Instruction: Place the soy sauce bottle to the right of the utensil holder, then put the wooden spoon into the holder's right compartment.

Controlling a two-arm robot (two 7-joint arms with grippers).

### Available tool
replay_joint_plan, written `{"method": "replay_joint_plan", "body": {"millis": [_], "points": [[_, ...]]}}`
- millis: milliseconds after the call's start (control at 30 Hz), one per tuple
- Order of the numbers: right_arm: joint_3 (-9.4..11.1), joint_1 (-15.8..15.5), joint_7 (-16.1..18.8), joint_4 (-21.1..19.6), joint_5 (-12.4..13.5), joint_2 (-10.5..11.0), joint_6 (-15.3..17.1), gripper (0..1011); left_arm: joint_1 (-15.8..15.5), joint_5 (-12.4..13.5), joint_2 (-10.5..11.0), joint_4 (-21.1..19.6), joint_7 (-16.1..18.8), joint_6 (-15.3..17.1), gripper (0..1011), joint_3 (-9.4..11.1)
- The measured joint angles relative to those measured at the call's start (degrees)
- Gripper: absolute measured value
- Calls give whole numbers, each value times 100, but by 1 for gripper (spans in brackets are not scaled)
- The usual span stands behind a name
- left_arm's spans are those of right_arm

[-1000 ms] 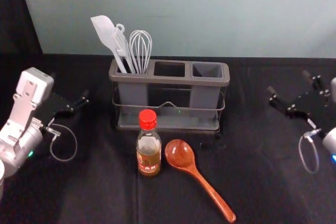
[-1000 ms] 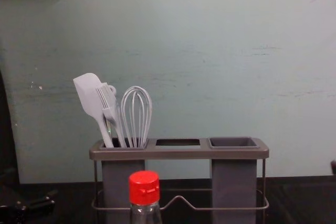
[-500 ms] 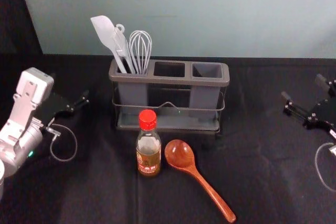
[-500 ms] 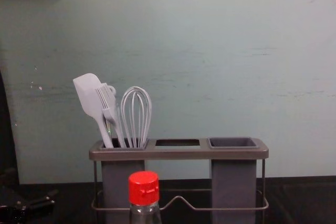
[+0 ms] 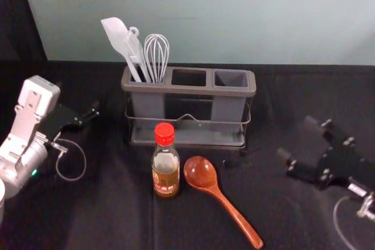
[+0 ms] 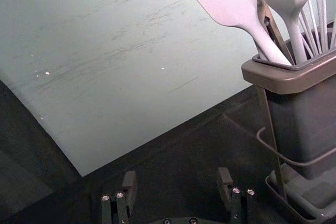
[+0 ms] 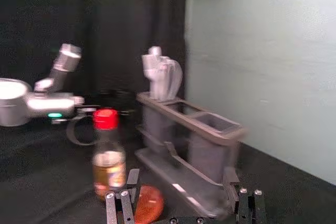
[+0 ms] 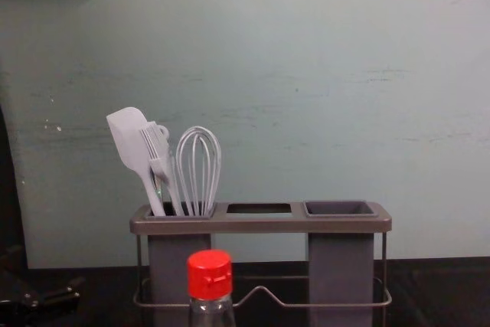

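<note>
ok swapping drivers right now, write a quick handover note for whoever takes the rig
Left gripper: open and empty, left of the holder.
Right gripper: open and empty, out to the right.
Soy sauce bottle: upright in front of the holder, left of its middle.
Wooden spoon: lying just right of the bottle.
Done: neither item placed.
To do: bottle to the holder's right, then spoon into its empty right compartment.

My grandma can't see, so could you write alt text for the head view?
A soy sauce bottle with a red cap stands beside a wooden spoon on black cloth. Behind them, a utensil holder has tools including a spatula and whisk in its left compartment. The robot's left claw and right claw are open, one at each side.
</note>
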Motion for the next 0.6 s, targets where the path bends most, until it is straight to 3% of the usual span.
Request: {"method": "replay_joint_plan", "body": {"millis": [100, 167, 300, 600], "points": [[-122, 95, 244, 26, 42, -54, 13, 1002, 0, 0, 0, 0, 0, 0, 1005, 0], [-297, 269, 539, 74, 96, -156, 116, 1002, 0, 0, 0, -1, 0, 0, 1005, 0], [-511, 530, 785, 157, 120, -325, 340, 1002, 0, 0, 0, 0, 0, 0, 1005, 0], [-1031, 1122, 1029, 408, -77, -754, 830, 1002, 0, 0, 0, 0, 0, 0, 1005, 0]]}}
